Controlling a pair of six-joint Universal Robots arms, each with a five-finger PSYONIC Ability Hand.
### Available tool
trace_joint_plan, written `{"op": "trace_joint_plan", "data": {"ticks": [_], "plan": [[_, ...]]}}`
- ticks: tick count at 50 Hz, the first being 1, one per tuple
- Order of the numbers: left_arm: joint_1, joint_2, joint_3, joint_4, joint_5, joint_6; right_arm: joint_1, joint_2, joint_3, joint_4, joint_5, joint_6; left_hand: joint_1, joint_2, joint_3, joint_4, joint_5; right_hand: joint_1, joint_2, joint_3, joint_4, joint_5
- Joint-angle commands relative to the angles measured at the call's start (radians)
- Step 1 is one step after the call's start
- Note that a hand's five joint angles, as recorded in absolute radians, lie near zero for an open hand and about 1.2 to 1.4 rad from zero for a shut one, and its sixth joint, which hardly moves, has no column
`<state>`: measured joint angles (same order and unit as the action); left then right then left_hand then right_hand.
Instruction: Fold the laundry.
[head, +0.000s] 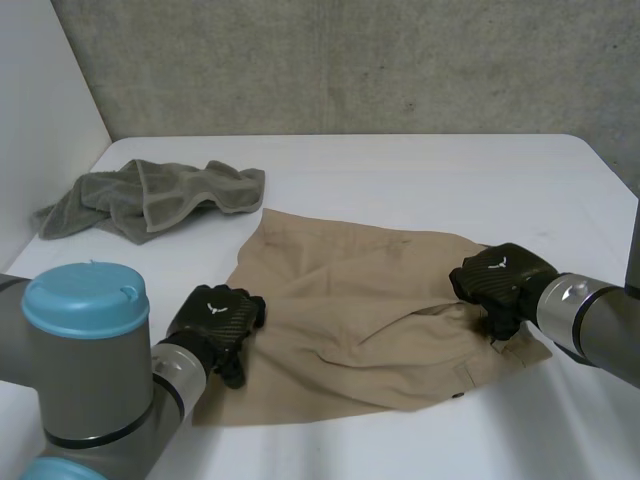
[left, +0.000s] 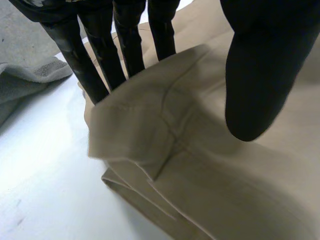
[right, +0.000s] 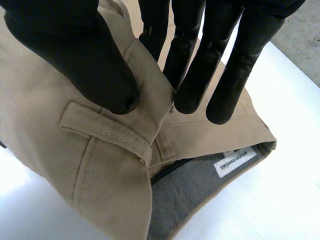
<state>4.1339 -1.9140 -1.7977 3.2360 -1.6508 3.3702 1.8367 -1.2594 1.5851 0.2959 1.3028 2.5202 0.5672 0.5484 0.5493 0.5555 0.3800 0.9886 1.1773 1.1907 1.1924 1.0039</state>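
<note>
Tan trousers (head: 350, 300) lie spread flat in the middle of the white table (head: 420, 170). My left hand (head: 215, 320) is at their left edge. In the left wrist view its fingers (left: 100, 55) stand straight behind a raised fold of the trousers (left: 200, 165), and the thumb stands apart in front of it, so the hand is open. My right hand (head: 500, 280) is at the right end, the waistband. There the right hand (right: 75, 50) pinches the waistband (right: 145, 95) between thumb and fingers, just above a belt loop (right: 105, 132). The grey lining with a white label (right: 237, 161) shows below.
A crumpled grey-green towel (head: 150, 195) lies at the far left of the table, and the towel (left: 30, 80) also shows beside my left hand's fingers. A white wall borders the table on the left and a concrete wall stands behind it.
</note>
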Motion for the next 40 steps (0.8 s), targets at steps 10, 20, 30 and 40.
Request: {"op": "trace_joint_plan", "data": {"ticks": [10,20,30,40], "plan": [[-0.017,0.150,0.004,0.099,0.035,0.006,0.003,-0.104,0.018,-0.009,0.013,-0.064,0.829,0.848,0.847,0.841,0.842,0.408,0.219,0.206,0.204,0.218],[0.014,0.435,0.204,-0.211,0.146,0.003,0.004,-0.380,-0.120,0.106,0.036,-0.208,0.829,0.848,0.847,0.841,0.842,0.408,0.219,0.206,0.204,0.218],[0.085,0.521,0.431,-0.352,0.235,-0.008,0.006,-0.502,-0.332,0.173,0.046,-0.155,0.829,0.848,0.847,0.841,0.842,0.408,0.219,0.206,0.204,0.218],[0.134,0.390,0.399,-0.320,0.241,-0.028,0.004,-0.353,-0.289,0.207,0.046,-0.150,0.829,0.848,0.847,0.841,0.842,0.408,0.219,0.206,0.204,0.218]]}}
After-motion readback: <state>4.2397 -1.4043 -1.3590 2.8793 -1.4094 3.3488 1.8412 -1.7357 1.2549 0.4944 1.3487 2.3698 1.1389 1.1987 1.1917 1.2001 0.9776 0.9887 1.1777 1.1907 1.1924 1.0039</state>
